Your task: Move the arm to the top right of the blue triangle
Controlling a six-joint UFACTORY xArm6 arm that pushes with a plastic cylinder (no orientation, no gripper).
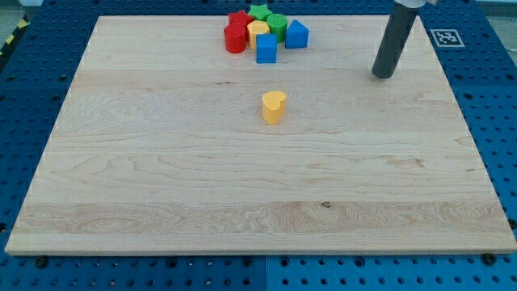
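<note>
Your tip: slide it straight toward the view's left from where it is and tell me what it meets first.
My tip lies right of and below the blue triangle. Going straight left the way looks free; it probably passes between the cluster and the yellow heart.

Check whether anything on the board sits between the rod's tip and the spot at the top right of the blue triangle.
Nothing visible does. My tip stands to the view's right of the blue triangle, slightly lower, with only bare board between them. The other clustered blocks lie to the triangle's left, and the yellow heart sits well below.
</note>
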